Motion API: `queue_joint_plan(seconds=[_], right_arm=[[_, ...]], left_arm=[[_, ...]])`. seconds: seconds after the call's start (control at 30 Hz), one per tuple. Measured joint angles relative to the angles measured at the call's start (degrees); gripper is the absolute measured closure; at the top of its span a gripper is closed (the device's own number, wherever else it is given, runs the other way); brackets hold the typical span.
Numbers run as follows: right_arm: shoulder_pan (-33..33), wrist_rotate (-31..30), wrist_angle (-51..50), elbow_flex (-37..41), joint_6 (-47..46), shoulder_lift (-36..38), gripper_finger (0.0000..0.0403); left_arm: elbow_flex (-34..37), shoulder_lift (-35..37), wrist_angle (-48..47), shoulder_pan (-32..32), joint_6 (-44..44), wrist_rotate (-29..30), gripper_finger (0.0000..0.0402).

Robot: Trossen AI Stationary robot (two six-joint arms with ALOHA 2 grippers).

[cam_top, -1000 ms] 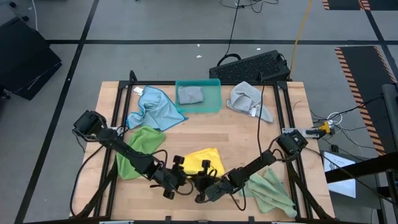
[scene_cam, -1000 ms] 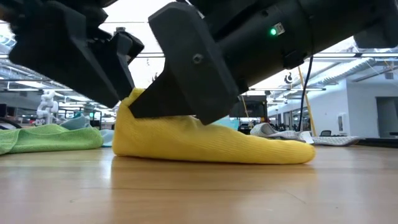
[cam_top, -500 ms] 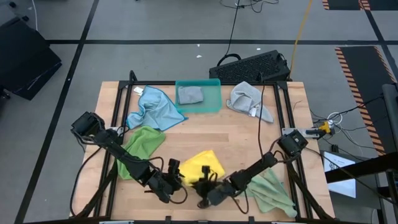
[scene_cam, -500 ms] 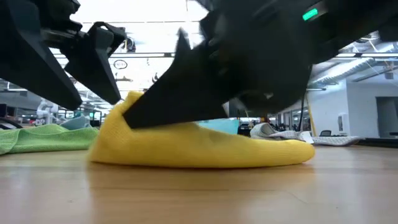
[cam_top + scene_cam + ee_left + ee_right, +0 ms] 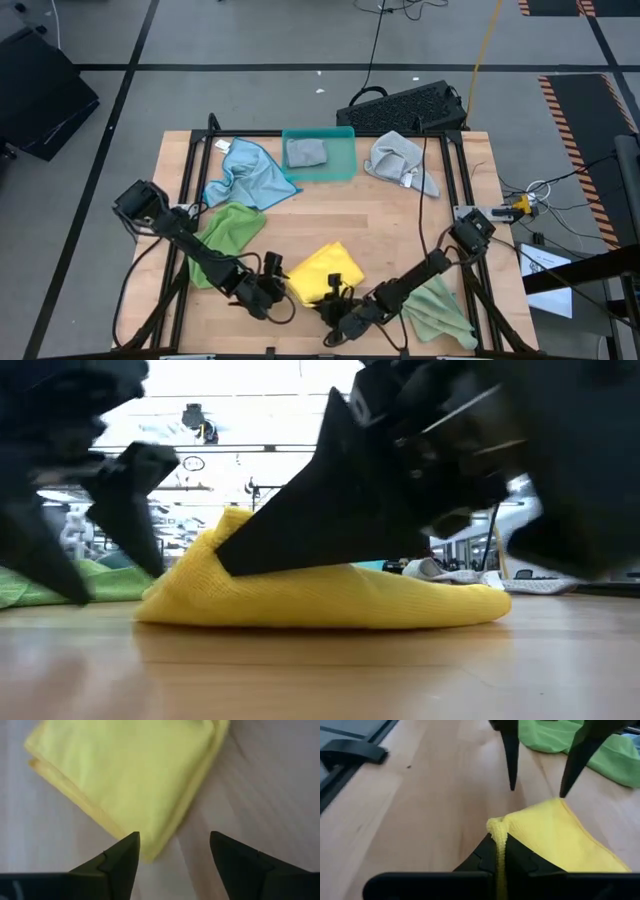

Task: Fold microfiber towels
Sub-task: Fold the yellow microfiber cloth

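The folded yellow microfiber towel (image 5: 322,271) lies on the wooden desk (image 5: 400,225) well in front of the teal plastic tray (image 5: 319,153), its long axis running diagonally. The right tool (image 5: 338,308) pinches its near corner, while the left tool (image 5: 268,283), fingers spread, sits just beside its left edge.

**Towels on table**

Yellow towel (image 5: 322,272) folded, near front edge. Green towel (image 5: 228,238) crumpled at left; second green towel (image 5: 436,307) at front right. Blue towel (image 5: 246,173) rumpled, back left. Grey towel (image 5: 402,162) bunched, back right; another grey towel (image 5: 306,152) at back centre.
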State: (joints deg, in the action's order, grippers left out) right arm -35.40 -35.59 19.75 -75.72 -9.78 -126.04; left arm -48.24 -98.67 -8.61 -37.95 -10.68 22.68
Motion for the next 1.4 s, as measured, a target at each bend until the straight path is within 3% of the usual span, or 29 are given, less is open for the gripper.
queue_joint_plan(seconds=[0.2, 0.4, 0.87, 1.03, 1.4], right_arm=[[-0.41, -0.07, 0.07, 0.00, 0.19, 0.00, 0.0395], [-0.37, -0.07, 0.07, 0.00, 0.20, 0.00, 0.0395], [-0.20, -0.76, 0.10, 0.00, -0.74, 0.00, 0.0395], [-0.19, -4.78, -0.24, 0.00, -1.44, 0.45, 0.0394], [-0.06, -6.47, -4.95, -0.01, -1.12, 6.48, 0.0394]], left_arm=[[6.40, 0.07, 9.83, -1.91, 4.05, 3.43, 0.0136], [7.42, 0.00, 13.80, -3.37, 11.61, 10.22, 0.0152], [7.16, -2.82, 15.48, 1.88, 20.73, 5.35, 0.0198], [7.18, -2.90, 15.81, 1.81, 21.33, 5.86, 0.0194], [7.28, -2.99, 15.94, 1.83, 18.98, 7.45, 0.0171]])
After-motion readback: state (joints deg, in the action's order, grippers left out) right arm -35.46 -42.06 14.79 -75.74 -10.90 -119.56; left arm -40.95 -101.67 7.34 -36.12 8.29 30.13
